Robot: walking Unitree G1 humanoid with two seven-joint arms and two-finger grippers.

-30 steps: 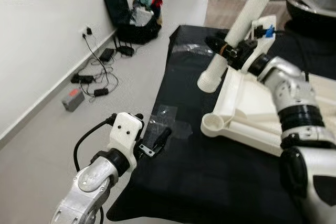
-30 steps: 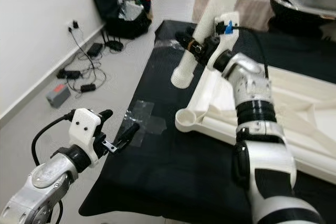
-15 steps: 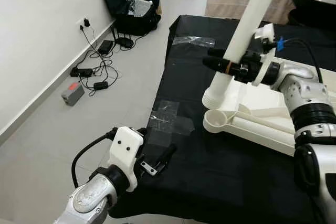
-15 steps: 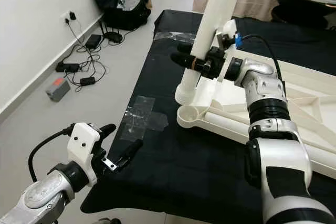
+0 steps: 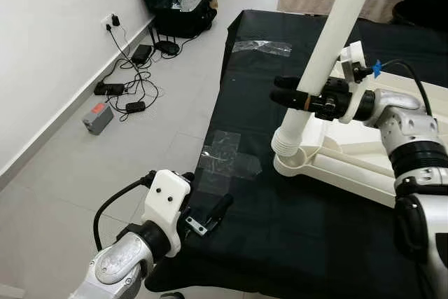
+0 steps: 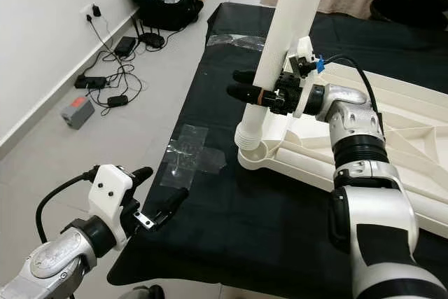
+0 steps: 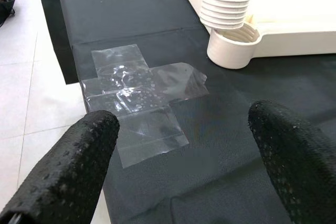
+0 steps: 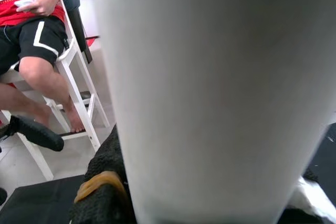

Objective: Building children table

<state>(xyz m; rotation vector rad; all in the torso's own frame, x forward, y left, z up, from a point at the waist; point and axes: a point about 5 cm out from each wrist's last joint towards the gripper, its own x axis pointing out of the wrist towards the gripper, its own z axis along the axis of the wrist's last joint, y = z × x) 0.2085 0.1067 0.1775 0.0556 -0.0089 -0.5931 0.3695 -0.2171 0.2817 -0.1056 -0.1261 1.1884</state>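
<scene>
A long white table leg [image 5: 336,26] stands tilted, with my right gripper [image 5: 287,91] shut on its lower part. The leg's ribbed end [image 7: 226,11] sits just above the round corner socket [image 7: 233,45] of the white tabletop [image 5: 350,159], which lies upside down on the black cloth [image 5: 280,243]; I cannot tell whether they touch. My left gripper [image 5: 206,197] hangs open over the cloth's near left edge, short of a patch of clear tape [image 5: 227,162], with nothing between its fingers [image 7: 79,166].
Cables and power bricks [image 5: 126,89] and a grey box [image 5: 96,118] lie on the floor by the left wall. A black bag [image 5: 171,5] stands farther back. A person sits on a white chair [image 8: 79,103] in the right wrist view.
My right gripper has swung the leg more upright and brought its ribbed end down over the corner socket. The head camera has shifted. The left gripper stays open.
</scene>
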